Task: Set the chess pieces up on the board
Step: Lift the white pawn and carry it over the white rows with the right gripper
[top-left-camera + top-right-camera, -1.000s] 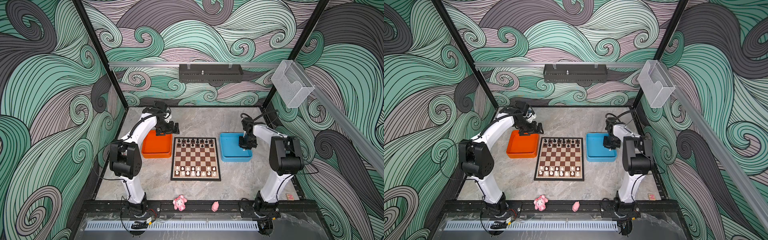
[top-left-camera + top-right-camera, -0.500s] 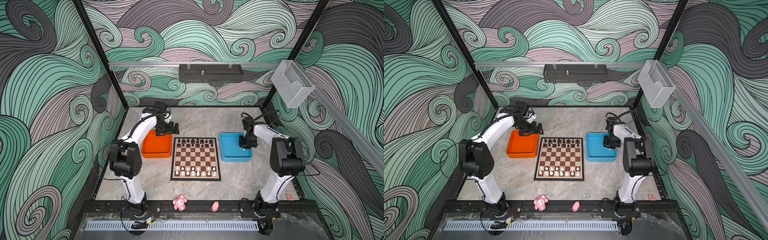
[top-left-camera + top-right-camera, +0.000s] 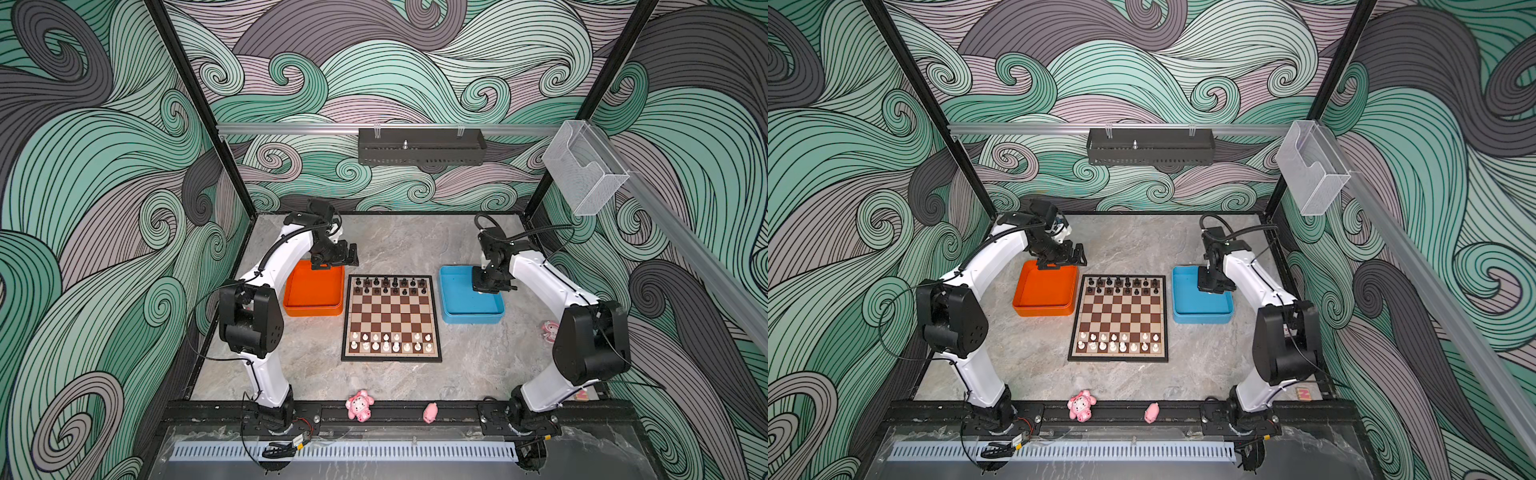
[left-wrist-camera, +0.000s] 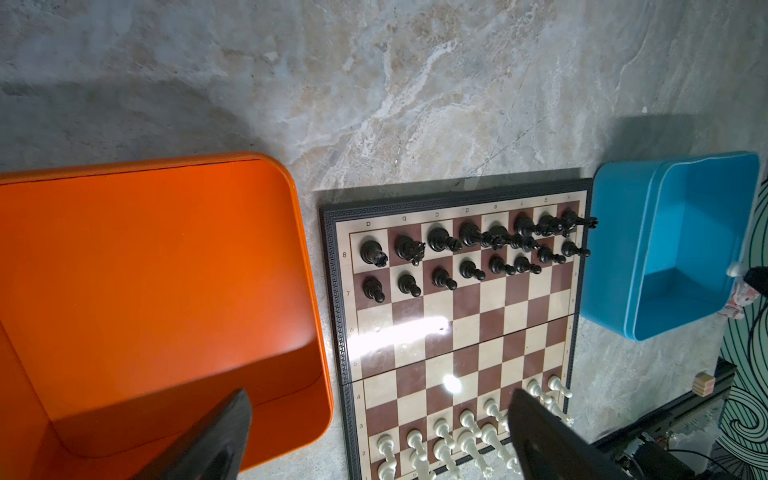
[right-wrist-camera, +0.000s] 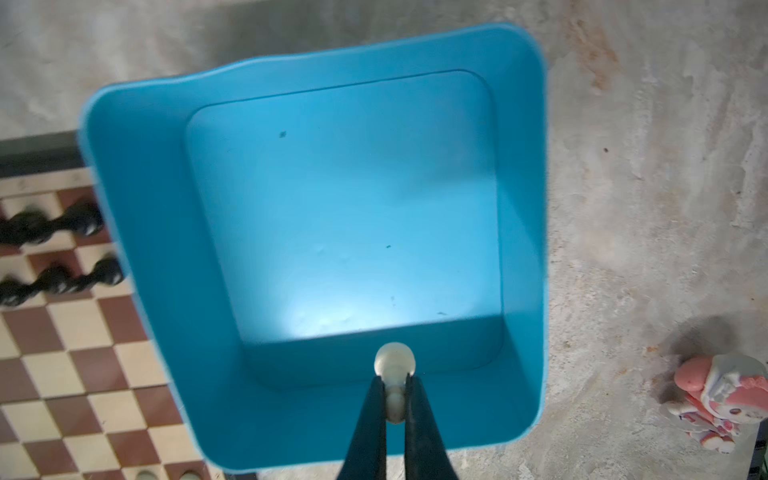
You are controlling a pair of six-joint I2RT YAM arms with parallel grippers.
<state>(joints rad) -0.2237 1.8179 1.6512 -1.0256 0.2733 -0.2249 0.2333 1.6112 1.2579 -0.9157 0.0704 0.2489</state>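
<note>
Chess pieces, small glossy plastic chessmen in black and white, stand mostly in place on the square brown-and-cream checked board (image 3: pixel 390 318), which lies on the grey marbled table (image 3: pixel 399 245) between two trays. The black pieces (image 3: pixel 390 286) fill the two far rows. In the left wrist view both of those rows look complete. The white pieces (image 3: pixel 386 343) fill the nearest row, while the white pawn row next to it shows a gap of one square in both top views.

The right gripper (image 5: pixel 395 380) is closed on a small white pawn (image 5: pixel 395 359), pinched at the neck above the floor of the shallow blue plastic tray (image 3: pixel 457 316). The pawn is clear of that floor. The left gripper (image 4: pixel 378 401) hangs with its jaws wide apart and empty over the far edge of the shallow orange plastic tray (image 3: pixel 313 309).

Progress is judged as near completion. The held pawn is to be carried to the vacant square in the white pawn row. No other loose piece is visible in either tray.
</note>
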